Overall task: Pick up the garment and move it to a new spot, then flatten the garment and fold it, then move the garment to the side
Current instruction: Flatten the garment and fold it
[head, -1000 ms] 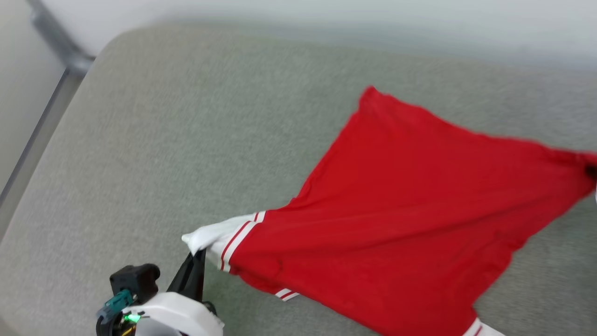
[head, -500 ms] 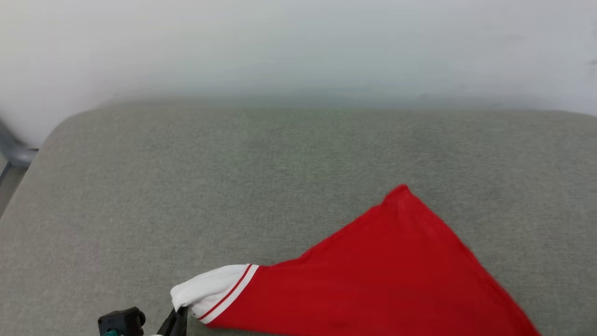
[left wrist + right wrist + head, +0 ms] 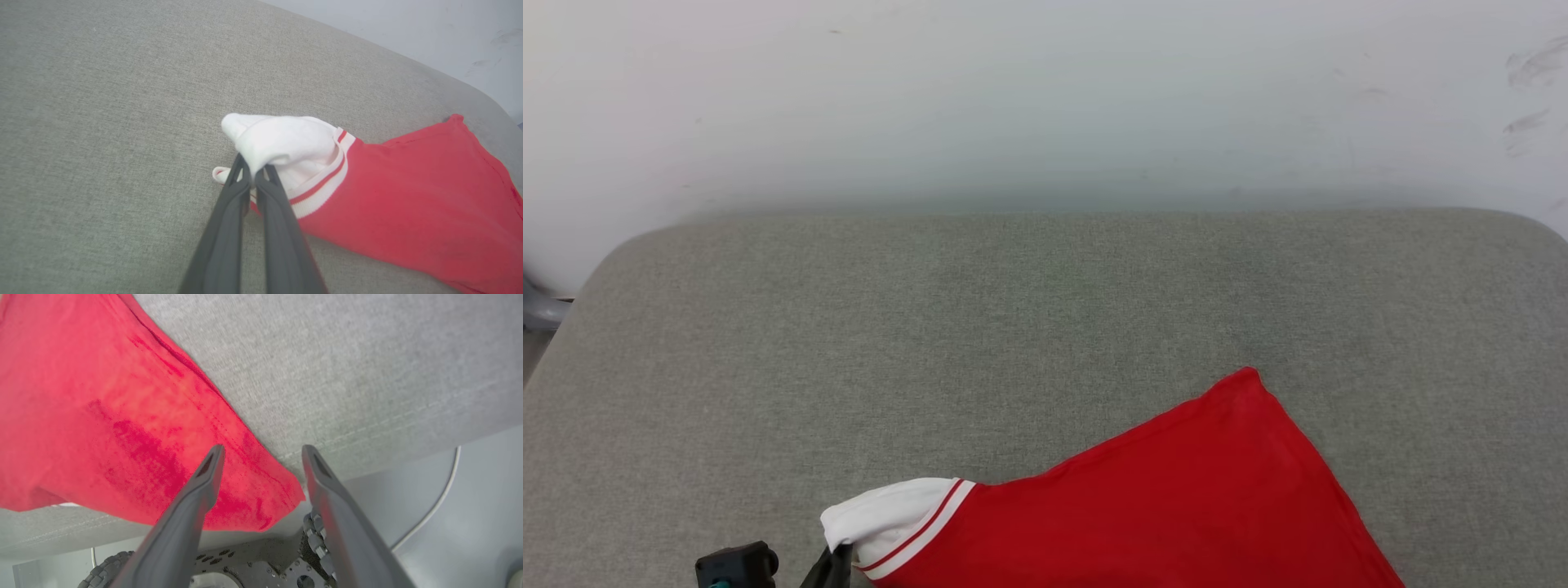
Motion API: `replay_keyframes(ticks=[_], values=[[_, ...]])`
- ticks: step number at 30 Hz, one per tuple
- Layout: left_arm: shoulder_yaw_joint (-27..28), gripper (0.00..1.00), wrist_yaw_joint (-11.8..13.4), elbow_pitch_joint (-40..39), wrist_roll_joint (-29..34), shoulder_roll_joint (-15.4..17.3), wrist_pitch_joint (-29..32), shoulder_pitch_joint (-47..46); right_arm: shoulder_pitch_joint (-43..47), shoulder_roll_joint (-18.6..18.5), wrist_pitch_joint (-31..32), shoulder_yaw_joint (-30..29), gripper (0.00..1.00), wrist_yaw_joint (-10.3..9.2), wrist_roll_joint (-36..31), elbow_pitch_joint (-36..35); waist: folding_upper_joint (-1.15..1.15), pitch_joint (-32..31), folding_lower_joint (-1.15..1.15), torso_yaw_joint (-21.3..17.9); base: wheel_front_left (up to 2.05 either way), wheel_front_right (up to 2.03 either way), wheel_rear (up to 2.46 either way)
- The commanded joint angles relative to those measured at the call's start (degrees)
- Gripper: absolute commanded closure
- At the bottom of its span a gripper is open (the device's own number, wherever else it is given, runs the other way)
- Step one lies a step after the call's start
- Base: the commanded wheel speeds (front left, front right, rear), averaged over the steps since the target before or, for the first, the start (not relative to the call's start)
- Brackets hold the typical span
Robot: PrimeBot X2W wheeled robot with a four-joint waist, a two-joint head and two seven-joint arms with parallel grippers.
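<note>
One grey padded cushion [image 3: 1013, 327] spans the head view, with one white wall [image 3: 1045, 98] behind it. At the lower left, the left gripper [image 3: 252, 171] has its two dark fingers pressed together, pinching the one white sleeve [image 3: 286, 139] of the garment [image 3: 1160, 514] just below its rounded end. The sleeve bunches over the fingertips, and its red-striped band [image 3: 322, 188] joins the red body. To the right, the single garment lies on the near part of the cushion as a red sheet, one corner pointing toward the wall. In the right wrist view, the right gripper [image 3: 263, 451] has its two fingers spread wide, holding nothing, over another red corner at the cushion's edge. Below are two wheels [image 3: 100, 571] and one pale cable [image 3: 437, 502].
</note>
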Motion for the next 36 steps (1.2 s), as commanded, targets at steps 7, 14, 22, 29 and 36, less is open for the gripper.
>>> replay_keyframes(ticks=[7, 14, 22, 29, 36], values=[[-0.1, 1.00, 0.5, -1.4, 0.5, 0.6, 0.4, -0.3, -7.4, -3.1, -20.5, 3.6, 0.00, -0.04, -2.0, 1.6, 0.00, -0.3, 0.01, 0.2, 0.00, 0.00, 0.00], [-1.5, 1.00, -0.3, -2.0, 1.1, 0.0, 0.6, -2.7, -14.9, -7.3, -29.4, 9.2, 0.00, -0.03, -2.9, 7.6, 0.00, 0.6, 0.01, 2.2, 0.00, 0.00, 0.00], [-3.3, 1.00, -1.6, -2.5, 2.5, -1.2, -0.1, -7.7, -30.0, -14.7, -19.4, 19.7, 0.00, -0.03, -0.7, 15.8, 0.00, 5.6, 0.01, 4.9, 0.00, 0.00, 0.00], [-4.8, 1.00, -2.4, -4.3, 4.3, -2.2, -1.0, -12.0, -43.4, -22.0, -0.5, 31.8, 0.00, -0.03, 5.2, 19.0, 0.00, 12.0, 0.01, 7.6, 0.00, 0.00, 0.00], [-5.7, 1.00, -3.2, -4.8, 5.2, -3.3, -2.2, -14.9, -51.4, -24.8, 5.5, 40.0, 0.00, -0.03, 8.4, 22.3, 0.00, 17.1, 0.01, 10.2, 0.00, 0.00, 0.00]])
